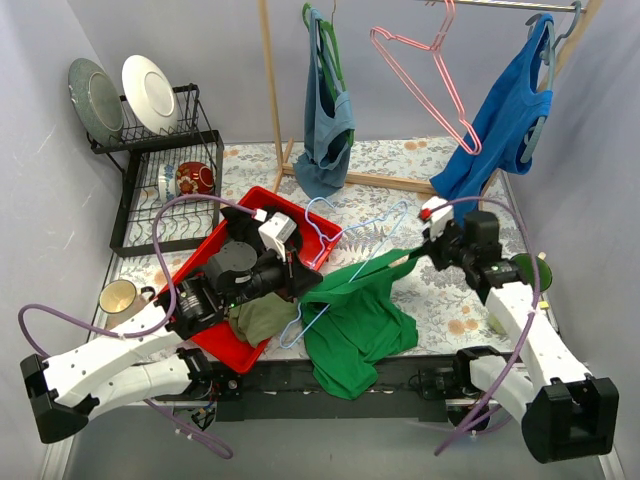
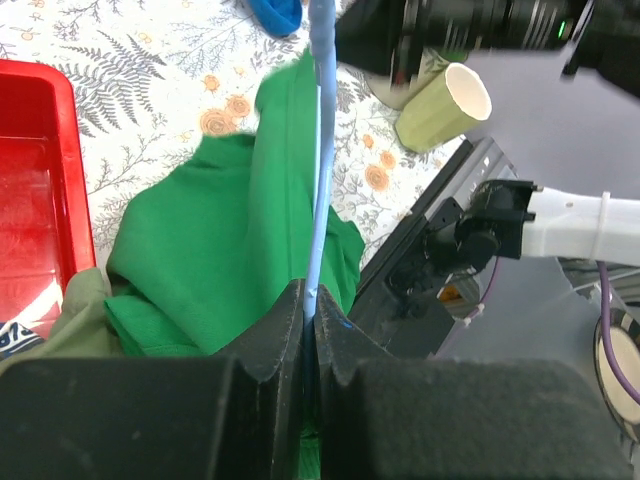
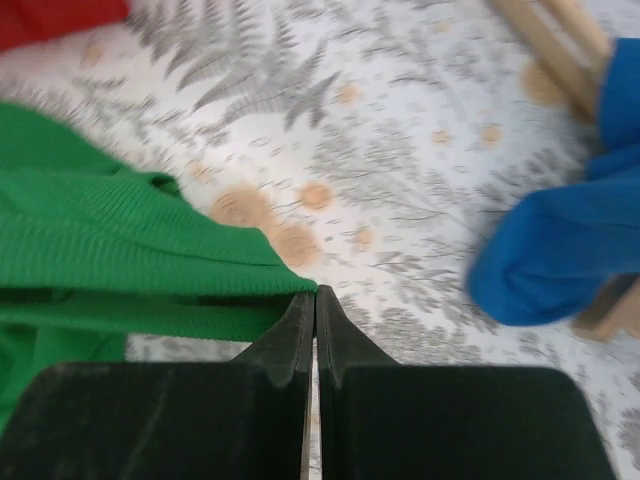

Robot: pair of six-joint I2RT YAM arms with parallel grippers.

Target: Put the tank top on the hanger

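Note:
The bright green tank top lies crumpled at the table's front centre, and one strap is pulled taut up and to the right. My right gripper is shut on that strap's end; in the right wrist view its tips pinch the green edge. The light-blue hanger lies tilted across the tank top and the red tray's edge. My left gripper is shut on its wire. In the left wrist view the wire rises from the closed jaws over the tank top.
The red tray holds an olive garment. A dish rack stands at the back left, with a mug in front of it. A pink hanger, a royal blue top and a teal garment hang on the wooden rail. A pale cup stands at the right.

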